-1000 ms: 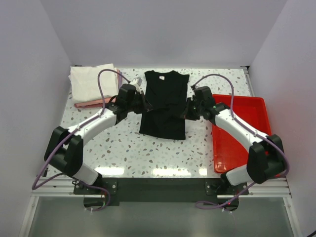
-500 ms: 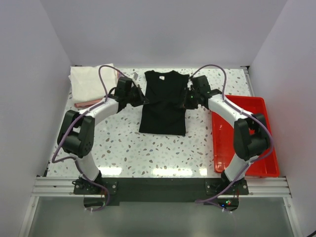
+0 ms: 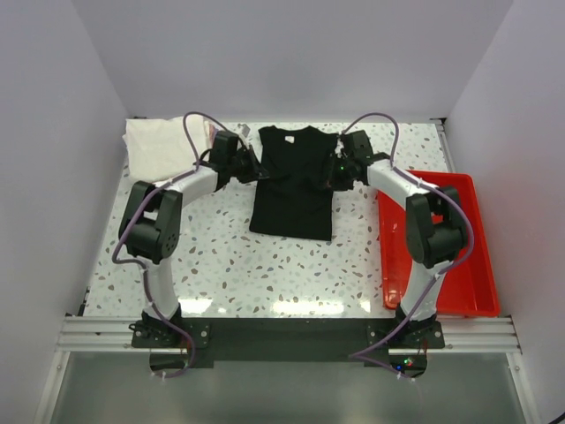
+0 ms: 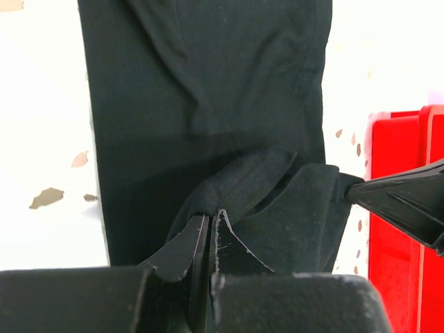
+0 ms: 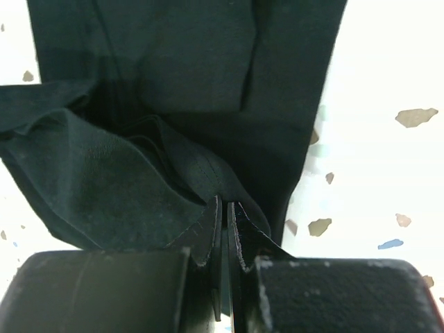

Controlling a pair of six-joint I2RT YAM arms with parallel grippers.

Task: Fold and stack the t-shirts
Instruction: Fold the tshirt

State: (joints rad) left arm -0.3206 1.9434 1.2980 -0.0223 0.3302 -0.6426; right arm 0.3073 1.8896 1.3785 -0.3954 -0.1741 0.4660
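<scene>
Looks about midway on the black t-shirt: narrowed to a long strip, sides seemingly turned in, not yet folded end to end, not yet stacked. Lies in the middle of the worktop, collar at the far side, hem toward the arm bases. Plain, soft, drawn up into ridges at both sides, about midway down its length. Gripped there twice: by the left claw, closed tight on a raised fold at the left side, and by the right claw, closed likewise on bunched cloth at the right. Probably bound for the folded white shirt in the far left corner. Nothing visible in the red tray at the right.
</scene>
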